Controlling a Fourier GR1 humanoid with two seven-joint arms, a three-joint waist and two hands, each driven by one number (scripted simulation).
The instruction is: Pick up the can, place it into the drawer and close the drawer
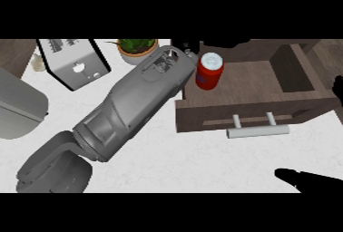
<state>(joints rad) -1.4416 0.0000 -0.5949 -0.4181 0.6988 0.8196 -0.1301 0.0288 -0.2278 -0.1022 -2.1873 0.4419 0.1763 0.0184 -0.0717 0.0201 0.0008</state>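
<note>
The red can (209, 72) with a white top stands upright in the open wooden drawer (295, 77), at the drawer's left end. My left forearm runs from the lower left up to the top middle. My left hand (185, 48) shows as a dark shape just up and left of the can, partly cut by the top edge, with no finger round the can. The drawer's front panel carries a pale bar handle (258, 131). My right hand (305, 178) rests open at the lower right, thumb pointing left, below the drawer front.
A silver toaster (74, 63) and a potted plant (137, 47) stand at the back left of the white counter (201, 163). A large grey rounded object (20, 108) sits at the left edge. A dark shape (338, 88) shows at the right edge.
</note>
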